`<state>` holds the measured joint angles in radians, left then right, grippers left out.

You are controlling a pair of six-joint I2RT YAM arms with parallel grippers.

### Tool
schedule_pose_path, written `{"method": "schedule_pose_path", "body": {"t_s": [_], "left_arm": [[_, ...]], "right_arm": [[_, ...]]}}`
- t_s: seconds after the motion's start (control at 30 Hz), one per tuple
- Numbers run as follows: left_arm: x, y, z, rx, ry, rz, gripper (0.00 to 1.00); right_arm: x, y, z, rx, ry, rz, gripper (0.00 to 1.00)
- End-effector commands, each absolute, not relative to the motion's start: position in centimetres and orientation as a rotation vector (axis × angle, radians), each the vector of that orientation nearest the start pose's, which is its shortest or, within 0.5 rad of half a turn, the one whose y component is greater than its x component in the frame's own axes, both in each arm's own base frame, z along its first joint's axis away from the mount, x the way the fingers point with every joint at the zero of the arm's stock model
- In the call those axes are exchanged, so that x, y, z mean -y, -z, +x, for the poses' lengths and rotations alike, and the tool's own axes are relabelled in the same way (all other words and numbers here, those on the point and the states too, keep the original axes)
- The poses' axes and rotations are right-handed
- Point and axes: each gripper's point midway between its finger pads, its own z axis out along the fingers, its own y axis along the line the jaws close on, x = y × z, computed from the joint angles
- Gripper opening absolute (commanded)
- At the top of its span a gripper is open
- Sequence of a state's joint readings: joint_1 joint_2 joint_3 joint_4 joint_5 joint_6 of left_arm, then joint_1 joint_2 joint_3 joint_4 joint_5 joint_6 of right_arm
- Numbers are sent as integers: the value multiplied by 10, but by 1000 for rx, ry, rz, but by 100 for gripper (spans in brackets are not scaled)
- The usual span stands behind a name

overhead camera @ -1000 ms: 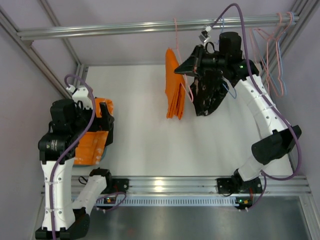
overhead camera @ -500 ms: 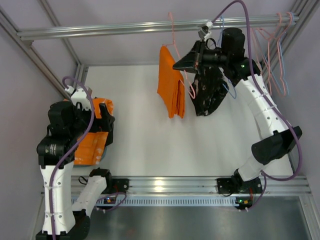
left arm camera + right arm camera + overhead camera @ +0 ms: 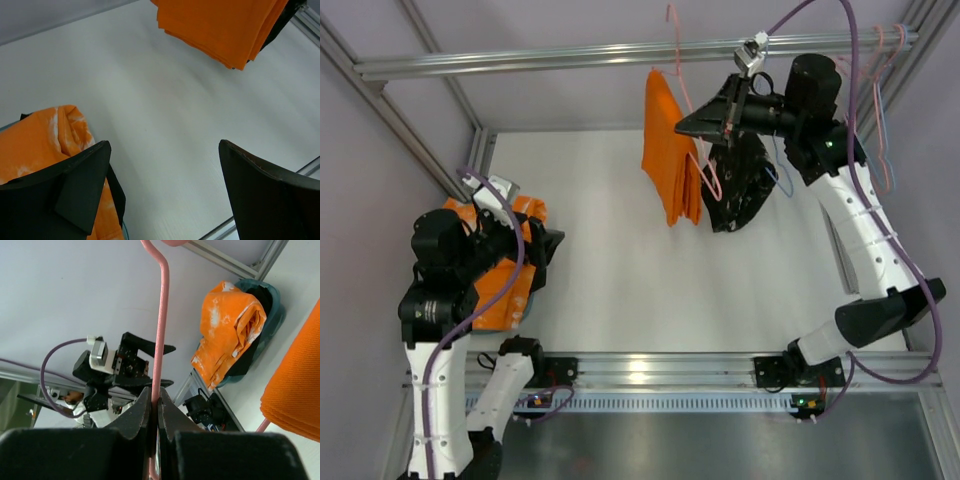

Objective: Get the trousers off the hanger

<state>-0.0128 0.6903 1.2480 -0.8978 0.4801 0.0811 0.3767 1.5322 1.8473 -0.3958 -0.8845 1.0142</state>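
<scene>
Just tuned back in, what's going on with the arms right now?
The right gripper is clamped on the pink hanger, holding it up near the top rail with the orange trousers draped over it. The left gripper hovers open over the table, holding nothing. The trousers are not yet off.

Hook of the hanger beyond right wrist view

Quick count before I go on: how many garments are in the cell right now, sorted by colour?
Plain orange: 1, the trousers on the pink hanger
Orange with whitish patches: 1, the cloth in the teal bin
Black: 2, the speckled garment hanging beside the trousers and another cloth in the teal bin
Total: 4
</scene>
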Motion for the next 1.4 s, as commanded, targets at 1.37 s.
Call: {"method": "schedule_pose_path", "body": {"t_s": [1.37], "left_arm": [[358, -384, 279, -1490, 509, 734, 93]], "right_arm": [[-236, -561, 225, -1480, -1686, -44, 0]]}}
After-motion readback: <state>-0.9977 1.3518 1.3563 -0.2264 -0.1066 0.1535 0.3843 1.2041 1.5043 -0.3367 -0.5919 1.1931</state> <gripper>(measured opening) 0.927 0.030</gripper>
